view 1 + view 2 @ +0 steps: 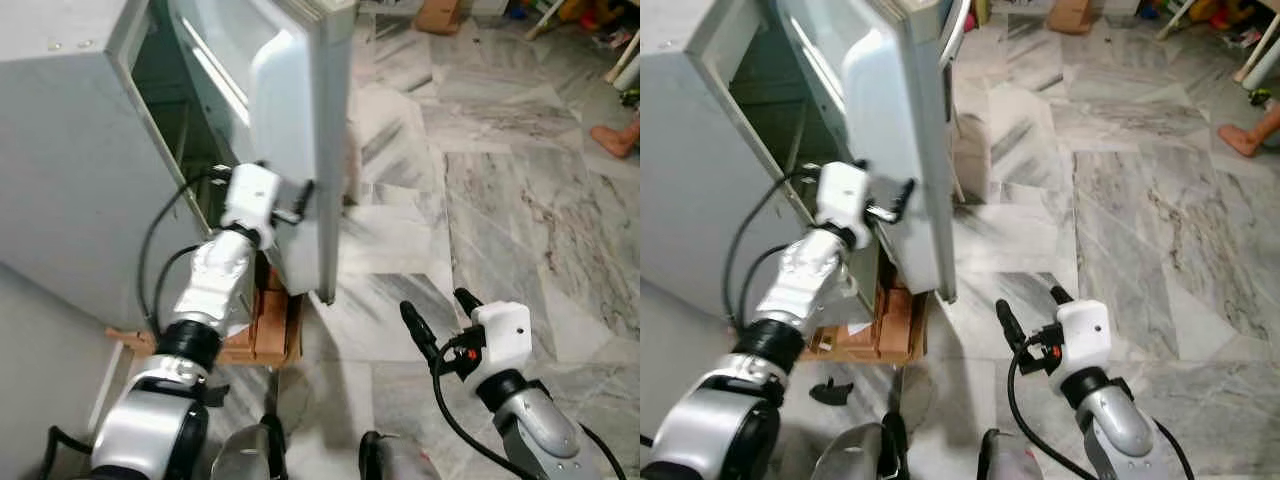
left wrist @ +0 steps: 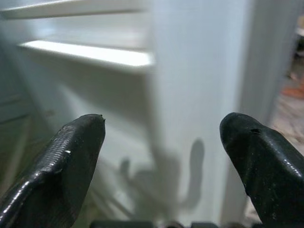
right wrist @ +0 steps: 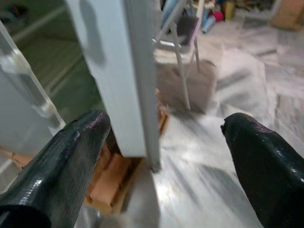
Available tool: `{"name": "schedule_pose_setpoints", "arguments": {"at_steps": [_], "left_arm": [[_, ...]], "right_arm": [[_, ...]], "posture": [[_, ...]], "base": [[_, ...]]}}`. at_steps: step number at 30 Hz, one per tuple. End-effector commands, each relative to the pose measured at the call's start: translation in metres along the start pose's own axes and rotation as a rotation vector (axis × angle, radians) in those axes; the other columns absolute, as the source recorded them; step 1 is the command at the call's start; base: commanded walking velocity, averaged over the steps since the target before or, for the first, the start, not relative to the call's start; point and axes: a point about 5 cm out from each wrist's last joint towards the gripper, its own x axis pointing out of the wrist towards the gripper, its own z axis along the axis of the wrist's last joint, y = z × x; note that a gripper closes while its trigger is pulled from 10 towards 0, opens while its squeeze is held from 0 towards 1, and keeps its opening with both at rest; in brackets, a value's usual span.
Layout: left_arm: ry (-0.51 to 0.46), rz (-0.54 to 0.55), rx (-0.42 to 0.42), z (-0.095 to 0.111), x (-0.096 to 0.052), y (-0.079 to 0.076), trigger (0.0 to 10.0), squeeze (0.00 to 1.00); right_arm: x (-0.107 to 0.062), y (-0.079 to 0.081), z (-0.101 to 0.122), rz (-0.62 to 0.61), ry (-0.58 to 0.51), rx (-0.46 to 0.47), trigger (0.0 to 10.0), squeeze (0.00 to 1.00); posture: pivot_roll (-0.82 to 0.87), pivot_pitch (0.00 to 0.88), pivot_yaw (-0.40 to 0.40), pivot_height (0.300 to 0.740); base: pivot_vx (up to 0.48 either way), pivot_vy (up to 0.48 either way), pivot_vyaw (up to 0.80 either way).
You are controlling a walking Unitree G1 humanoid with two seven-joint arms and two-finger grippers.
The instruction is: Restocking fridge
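Note:
The grey fridge [image 1: 60, 150] stands at my left with its door [image 1: 305, 120] swung partly open, edge-on to me. My left gripper [image 1: 298, 202] is raised against the door's inner side, below a white door shelf [image 2: 95, 54]. Its fingers are open, with the door's white lining just ahead of them and nothing held. My right gripper [image 1: 435, 303] hangs low in front of me, to the right of the door's bottom corner. It is open and empty over the marble floor [image 1: 500, 200]. The dark fridge interior [image 1: 165, 80] shows through the gap.
Brown wooden blocks [image 1: 265, 325] lie under the fridge's front. A grey block [image 1: 975, 150] and a metal frame [image 3: 183, 57] stand beyond the door. A person's foot [image 1: 615, 138] is at far right, and a cardboard box [image 1: 438, 15] is at the back.

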Motion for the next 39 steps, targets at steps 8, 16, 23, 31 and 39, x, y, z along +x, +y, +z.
{"name": "schedule_pose_setpoints", "arguments": {"at_steps": [8,16,23,31,39], "left_arm": [[0.016,-0.020,-0.041,-0.014,-0.018,-0.016,10.0,0.00],[0.049,-0.043,-0.030,-0.009,0.002,-0.028,10.0,0.00],[0.072,0.069,0.005,-0.001,0.017,-0.012,10.0,0.00],[0.090,0.020,0.001,-0.013,0.010,-0.021,10.0,0.00],[0.039,-0.132,0.001,0.005,0.029,-0.067,10.0,0.00]], "right_arm": [[0.020,0.010,0.008,-0.017,-0.027,0.024,10.0,0.00],[0.028,0.009,0.018,-0.043,-0.055,0.011,10.0,0.00],[0.025,0.009,0.018,-0.060,-0.059,0.008,10.0,0.00],[0.027,0.007,0.016,-0.073,-0.052,0.006,10.0,0.00],[0.031,0.005,0.014,-0.073,-0.051,0.004,10.0,0.00]], "posture": [[-0.01,0.140,0.021,0.740],[-0.02,0.133,0.027,0.740],[-0.04,0.128,0.037,0.740],[-0.03,0.125,0.037,0.740],[-0.02,0.109,0.033,0.740]], "base": [[0.174,-0.411,-0.48],[0.339,-0.309,0.00],[0.345,0.161,0.00],[0.000,0.449,0.00],[0.036,0.435,0.00]]}}
